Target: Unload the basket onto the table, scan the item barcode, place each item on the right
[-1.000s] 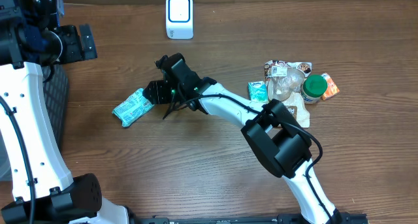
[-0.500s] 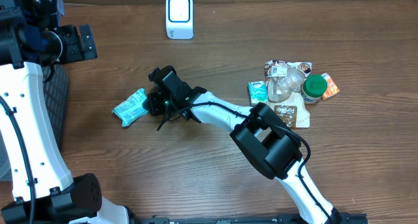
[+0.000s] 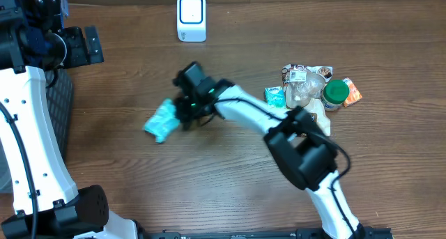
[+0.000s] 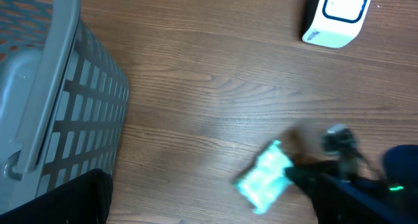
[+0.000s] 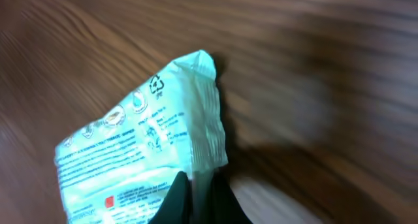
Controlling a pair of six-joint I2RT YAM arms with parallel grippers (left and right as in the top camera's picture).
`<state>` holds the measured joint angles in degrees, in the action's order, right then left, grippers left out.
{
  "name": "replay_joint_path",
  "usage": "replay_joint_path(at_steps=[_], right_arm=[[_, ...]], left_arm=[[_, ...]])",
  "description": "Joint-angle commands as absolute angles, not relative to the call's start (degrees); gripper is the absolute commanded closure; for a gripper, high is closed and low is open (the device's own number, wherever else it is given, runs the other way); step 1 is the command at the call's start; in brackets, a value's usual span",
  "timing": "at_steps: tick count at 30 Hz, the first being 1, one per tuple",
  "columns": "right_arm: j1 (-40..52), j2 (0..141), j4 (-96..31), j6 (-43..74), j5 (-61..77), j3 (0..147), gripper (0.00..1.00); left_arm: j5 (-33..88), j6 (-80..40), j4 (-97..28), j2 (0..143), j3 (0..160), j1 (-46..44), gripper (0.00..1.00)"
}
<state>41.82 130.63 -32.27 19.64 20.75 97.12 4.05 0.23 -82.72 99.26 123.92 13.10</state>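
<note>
Right wrist showed the right hand (image 5: 199,191) pinching the packet (image 5: 137,152) by its crimped seam — likely light, soft, best held there; left hand (image 3: 83,47) wide.

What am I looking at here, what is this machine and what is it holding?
Two robot arms work at a wooden table. One picture is taken from above; the other two come from a camera on each wrist. The right gripper is pinched shut on the edge of a teal packet, shown close up in its own wrist view. The left gripper hangs open near a grey basket. A white scanner stands at the far edge, and a pile of small items lies to the right.
</note>
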Motion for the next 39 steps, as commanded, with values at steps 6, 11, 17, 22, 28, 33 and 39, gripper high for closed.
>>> replay_joint_path(at_steps=[6,11,17,22,28,33,39], right_arm=[[35.0,122.5,-42.2,-5.6,20.3,97.3,0.62],[31.9,121.4,-45.6,-5.4,18.7,97.3,0.42],[28.7,114.6,-50.9,-2.2,20.7,97.7,0.35],[28.3,111.6,-52.1,4.4,20.7,97.7,0.35],[30.9,113.6,-47.9,18.3,20.6,97.4,0.38],[36.4,118.5,-39.7,25.9,18.1,97.4,0.38],[43.0,125.3,-27.8,31.8,13.8,97.4,0.38]], left_arm=[[3.9,1.3,-82.5,99.0,125.0,12.7,0.01],[3.9,1.3,-82.5,99.0,125.0,12.7,0.0],[3.9,1.3,-82.5,99.0,125.0,12.7,0.0],[3.9,1.3,-82.5,99.0,125.0,12.7,0.0],[3.9,1.3,-82.5,99.0,125.0,12.7,0.01],[3.9,1.3,-82.5,99.0,125.0,12.7,0.01],[3.9,1.3,-82.5,99.0,125.0,12.7,0.0]])
